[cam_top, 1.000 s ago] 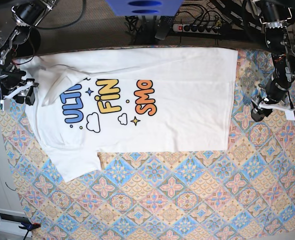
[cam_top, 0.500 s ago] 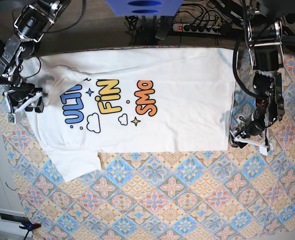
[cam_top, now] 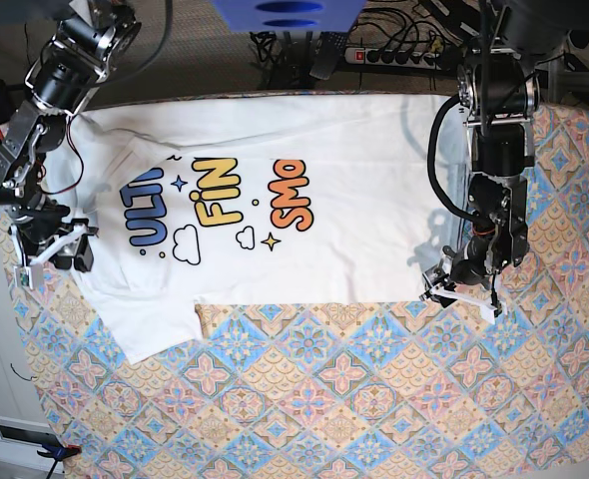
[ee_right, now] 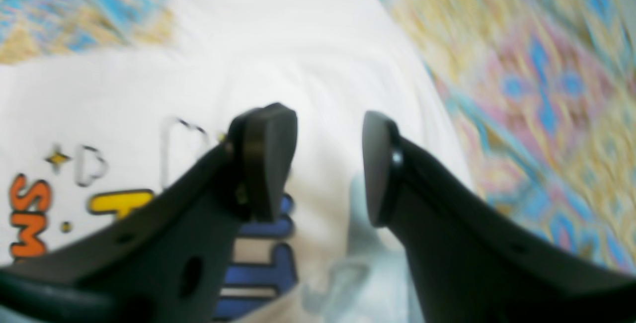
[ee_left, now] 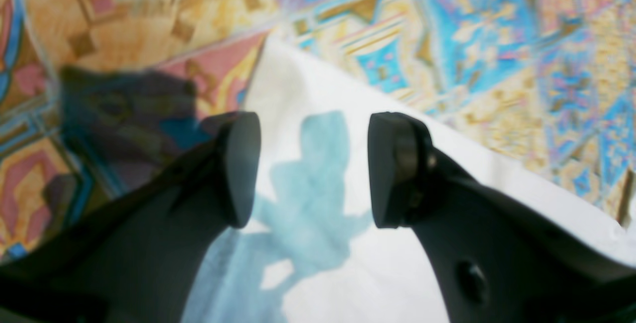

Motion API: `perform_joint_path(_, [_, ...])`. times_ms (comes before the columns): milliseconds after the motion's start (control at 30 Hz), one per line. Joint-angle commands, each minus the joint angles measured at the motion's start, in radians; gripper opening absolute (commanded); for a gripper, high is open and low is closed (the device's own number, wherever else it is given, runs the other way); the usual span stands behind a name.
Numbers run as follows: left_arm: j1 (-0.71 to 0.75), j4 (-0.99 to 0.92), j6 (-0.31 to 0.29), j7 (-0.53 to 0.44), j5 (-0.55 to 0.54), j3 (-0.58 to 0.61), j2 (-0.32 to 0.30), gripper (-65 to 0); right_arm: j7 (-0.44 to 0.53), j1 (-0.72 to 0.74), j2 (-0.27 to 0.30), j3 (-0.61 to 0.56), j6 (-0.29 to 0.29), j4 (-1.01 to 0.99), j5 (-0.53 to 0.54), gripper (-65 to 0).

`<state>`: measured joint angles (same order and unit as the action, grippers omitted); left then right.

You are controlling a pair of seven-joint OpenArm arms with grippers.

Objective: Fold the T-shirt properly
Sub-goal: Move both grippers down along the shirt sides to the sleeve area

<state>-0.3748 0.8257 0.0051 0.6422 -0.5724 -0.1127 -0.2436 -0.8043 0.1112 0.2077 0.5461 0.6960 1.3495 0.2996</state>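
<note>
The white T-shirt (cam_top: 364,230) lies flat on the patterned cloth, its top part folded down so the print reads only "ULT", "FIN", "SMO". One sleeve (cam_top: 155,334) sticks out at the lower left. My left gripper (cam_top: 452,287) hovers over the shirt's lower right corner. In the left wrist view the left gripper (ee_left: 313,164) is open above that white corner (ee_left: 318,89), with nothing between the fingers. My right gripper (cam_top: 60,251) sits at the shirt's left edge. In the right wrist view the right gripper (ee_right: 328,164) is open above the T-shirt (ee_right: 298,40) beside the blue letters (ee_right: 258,268).
A colourful tiled tablecloth (cam_top: 354,399) covers the table. Behind the far edge lie a power strip (cam_top: 394,55), cables and a blue object (cam_top: 285,15). A white box (cam_top: 20,439) stands off the table at the lower left.
The left arm swung in from the table's right side to the shirt's lower right corner. The right arm moved down along the shirt's left edge. The shirt has not moved.
</note>
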Motion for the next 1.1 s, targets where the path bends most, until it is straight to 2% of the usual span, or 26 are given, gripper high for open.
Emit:
perform_joint_path(0, [-0.023,0.016,-0.003,-0.026,-0.004,-0.005,-0.009,-31.5,0.007,0.006,0.016,0.006,0.002,0.015,0.008,-39.9])
perform_joint_path(367, [-0.017,0.011,-0.001,-0.037,-0.002,-0.003,-0.001,-31.7,0.007,0.006,0.016,0.006,0.002,0.015,0.008,-39.9])
perform_joint_path(667, [0.046,0.011,-0.001,-0.072,-0.001,-0.002,0.013,-31.9,0.007,0.006,0.016,0.006,0.002,0.014,0.008,-39.9])
perform_joint_path(733, [0.064,0.011,-0.004,-0.075,-0.010,0.032,0.019,-32.8,0.007,0.006,0.016,0.006,0.002,0.014,0.008,-39.9])
perform_joint_path(800, [0.069,0.013,-0.009,-0.077,-0.011,0.069,0.019,-37.9,0.007,0.012,0.016,0.006,0.002,0.014,0.008,-39.9])
perform_joint_path(933, [0.072,0.013,-0.086,-0.074,-0.011,0.080,0.019,-54.4,0.007,0.046,0.016,0.006,0.002,0.014,0.008,-39.9])
perform_joint_path(1000, [0.072,0.014,-0.103,-0.074,-0.013,0.078,0.019,-60.5,0.007,0.049,0.016,0.006,0.002,0.009,0.008,-39.9])
perform_joint_path(1067, [0.073,0.017,-0.104,-0.074,-0.013,0.077,0.019,-63.6,0.007,0.051,0.016,0.006,0.002,-0.015,0.006,-39.9])
